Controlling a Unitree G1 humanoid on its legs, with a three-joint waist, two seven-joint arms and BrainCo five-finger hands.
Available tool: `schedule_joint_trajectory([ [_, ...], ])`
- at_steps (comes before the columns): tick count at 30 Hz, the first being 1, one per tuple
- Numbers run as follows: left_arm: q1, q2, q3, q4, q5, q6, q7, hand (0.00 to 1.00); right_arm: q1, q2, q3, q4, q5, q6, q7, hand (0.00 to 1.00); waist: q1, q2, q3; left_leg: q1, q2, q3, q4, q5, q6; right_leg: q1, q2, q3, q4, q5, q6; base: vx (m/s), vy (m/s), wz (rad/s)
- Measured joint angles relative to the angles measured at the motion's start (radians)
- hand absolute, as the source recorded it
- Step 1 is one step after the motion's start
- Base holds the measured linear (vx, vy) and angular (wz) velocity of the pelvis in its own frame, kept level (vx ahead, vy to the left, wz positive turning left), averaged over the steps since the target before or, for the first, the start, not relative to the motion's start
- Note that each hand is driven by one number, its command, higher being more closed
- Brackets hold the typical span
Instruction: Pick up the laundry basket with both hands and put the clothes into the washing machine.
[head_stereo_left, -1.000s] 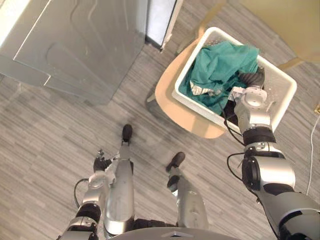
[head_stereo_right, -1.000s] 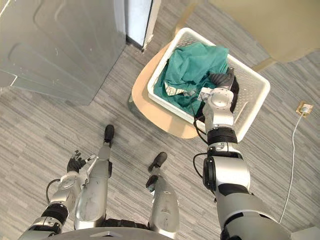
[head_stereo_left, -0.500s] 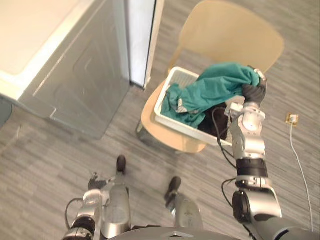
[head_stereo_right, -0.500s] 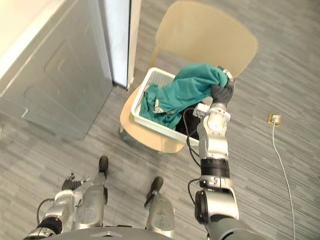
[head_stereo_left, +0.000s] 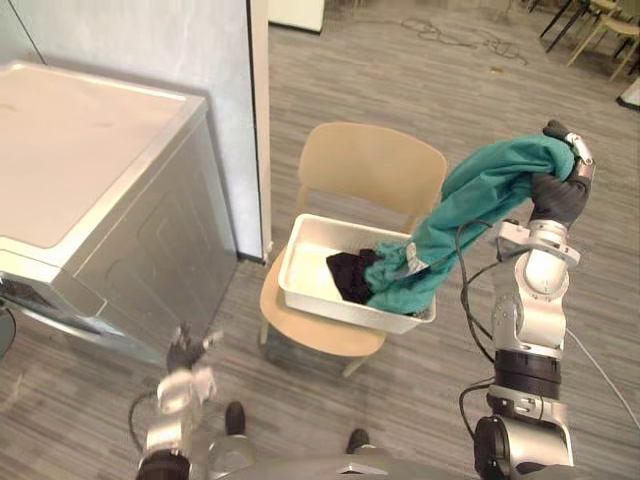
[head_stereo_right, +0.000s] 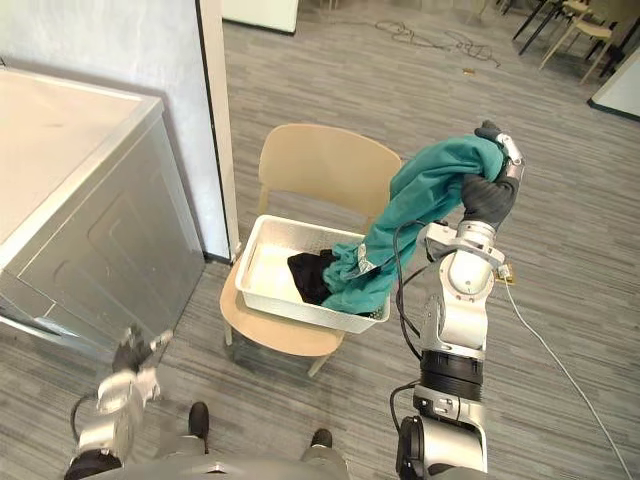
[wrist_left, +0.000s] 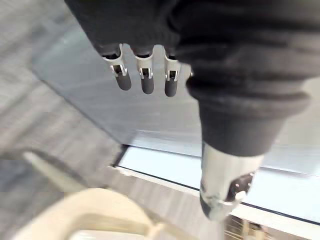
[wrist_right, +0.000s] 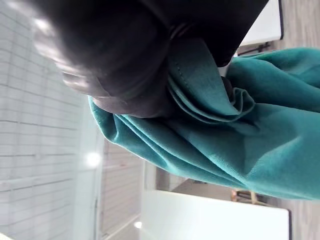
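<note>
My right hand (head_stereo_left: 560, 190) is raised high, shut on a teal garment (head_stereo_left: 470, 215) that hangs from it down into the white laundry basket (head_stereo_left: 305, 265). The basket rests on a beige chair (head_stereo_left: 365, 165), and a dark garment (head_stereo_left: 350, 275) lies inside it beside the teal cloth's lower end. In the right wrist view the teal garment (wrist_right: 235, 135) bunches against my hand (wrist_right: 120, 60). The silver washing machine (head_stereo_left: 90, 200) stands at the left with its lid closed. My left hand (head_stereo_left: 185, 355) hangs low by the machine's front, its fingers (wrist_left: 145, 77) straight and holding nothing.
A white wall panel (head_stereo_left: 255, 120) stands between the washing machine and the chair. Grey wood-pattern floor (head_stereo_left: 420, 80) spreads behind the chair, with cables and other chairs (head_stereo_left: 590, 25) at the far back right. A socket with a white cord (head_stereo_right: 510, 275) lies on the floor by my right arm.
The camera has tilted up, so the whole scene shifted. My right hand has lifted the teal garment higher, pulling most of it out of the basket and baring the dark garment.
</note>
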Motion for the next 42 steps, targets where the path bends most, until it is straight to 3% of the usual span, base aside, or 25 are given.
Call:
schedule_joint_trajectory([
  [5, -0.132, 0.069, -0.08, -0.071, -0.014, -0.013, 0.02, 0.0, -0.112, -0.061, 0.067, 0.006, 0.009, 0.0, -0.001, 1.0, -0.025, 0.033, -0.037, 0.027, 0.006, 0.052, -0.001, -0.003, -0.002, 0.002, 0.008, 0.054, -0.032, 0.028, -0.011, -0.04, 0.008, -0.3],
  [10, -0.325, 0.111, -0.223, -0.06, 0.004, -0.014, 0.003, 0.0, -0.225, -0.087, 0.156, 0.007, 0.02, -0.002, 0.005, 1.0, -0.058, 0.039, -0.049, 0.05, 0.011, 0.083, -0.001, -0.009, -0.008, 0.003, 0.013, 0.091, -0.037, 0.037, -0.016, -0.07, -0.008, -0.23],
  [18, -0.627, 0.12, -0.434, 0.145, 0.005, -0.02, -0.038, 0.0, -0.395, -0.115, 0.279, 0.017, 0.048, -0.004, 0.005, 1.0, -0.09, 0.038, -0.065, 0.064, 0.038, 0.131, -0.001, -0.004, -0.016, -0.018, 0.041, 0.145, -0.046, 0.058, -0.043, -0.04, -0.026, -0.2],
  [24, -0.796, 0.083, -0.512, 0.299, 0.006, -0.001, -0.043, 0.0, -0.43, -0.11, 0.36, 0.036, 0.049, -0.004, 0.005, 1.0, -0.112, 0.038, -0.069, 0.065, 0.046, 0.135, -0.001, -0.001, -0.019, -0.023, 0.051, 0.154, -0.045, 0.06, -0.045, 0.0, -0.022, -0.04],
  [27, -0.848, 0.039, -0.513, 0.337, 0.038, 0.005, -0.007, 0.0, -0.43, -0.094, 0.386, 0.05, 0.05, -0.002, 0.006, 1.0, -0.113, 0.038, -0.069, 0.067, 0.046, 0.139, -0.001, -0.001, -0.02, -0.025, 0.051, 0.161, -0.045, 0.062, -0.042, 0.0, -0.003, -0.06],
  [34, -0.913, -0.009, -0.537, 0.366, 0.045, 0.024, 0.062, 0.0, -0.43, -0.06, 0.443, 0.047, 0.084, -0.002, 0.015, 1.0, -0.125, 0.038, -0.069, 0.066, 0.047, 0.147, -0.001, -0.001, -0.02, -0.032, 0.052, 0.166, -0.045, 0.065, -0.04, -0.01, -0.002, -0.03],
  [42, -0.977, -0.031, -0.597, 0.365, 0.045, 0.024, 0.059, 0.0, -0.43, -0.022, 0.475, 0.046, 0.098, -0.002, 0.029, 1.0, -0.135, 0.038, -0.069, 0.057, 0.046, 0.148, -0.001, -0.003, -0.022, -0.04, 0.05, 0.165, -0.045, 0.067, -0.042, 0.0, 0.0, 0.0],
])
